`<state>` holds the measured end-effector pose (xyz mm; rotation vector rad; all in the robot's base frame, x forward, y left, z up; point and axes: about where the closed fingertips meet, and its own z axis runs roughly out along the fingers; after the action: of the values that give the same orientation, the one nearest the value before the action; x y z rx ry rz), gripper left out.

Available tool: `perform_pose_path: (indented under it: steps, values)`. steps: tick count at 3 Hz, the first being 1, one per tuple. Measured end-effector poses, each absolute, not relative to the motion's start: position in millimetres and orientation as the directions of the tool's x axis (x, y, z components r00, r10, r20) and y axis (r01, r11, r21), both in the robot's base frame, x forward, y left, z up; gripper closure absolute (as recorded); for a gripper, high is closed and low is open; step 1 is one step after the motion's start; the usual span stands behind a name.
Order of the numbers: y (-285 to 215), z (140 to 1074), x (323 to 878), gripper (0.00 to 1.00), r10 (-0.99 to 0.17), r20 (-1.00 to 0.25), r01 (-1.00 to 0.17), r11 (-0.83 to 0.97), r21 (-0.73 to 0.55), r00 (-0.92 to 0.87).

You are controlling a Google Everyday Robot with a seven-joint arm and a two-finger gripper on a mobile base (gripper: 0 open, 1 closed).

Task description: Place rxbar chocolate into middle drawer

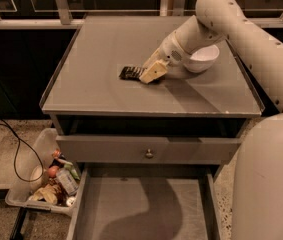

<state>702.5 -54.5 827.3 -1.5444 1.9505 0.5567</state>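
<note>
The rxbar chocolate is a small black-wrapped bar lying flat on the grey cabinet top, left of centre. My gripper is down over the bar's right end, its cream fingers hiding that end. The white bowl sits just right of my wrist. The middle drawer is pulled out wide at the bottom of the view, its grey floor bare and crossed by my arm's shadow.
Above the open drawer is a drawer front with a small round knob, slightly pulled out. A clear bin of snacks and bottles stands on the floor at the left, with a black cable beside it. My arm fills the right side.
</note>
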Motion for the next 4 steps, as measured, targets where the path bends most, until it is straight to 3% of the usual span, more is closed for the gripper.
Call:
perform_pose_path:
  steps: [1, 4]
  values:
    - [-54, 831, 702, 1.0, -0.726, -0.669, -0.97, 0.241, -0.032, -0.158]
    - [-75, 883, 649, 1.0, -0.718, -0.69, -0.978, 0.195, -0.074, -0.091]
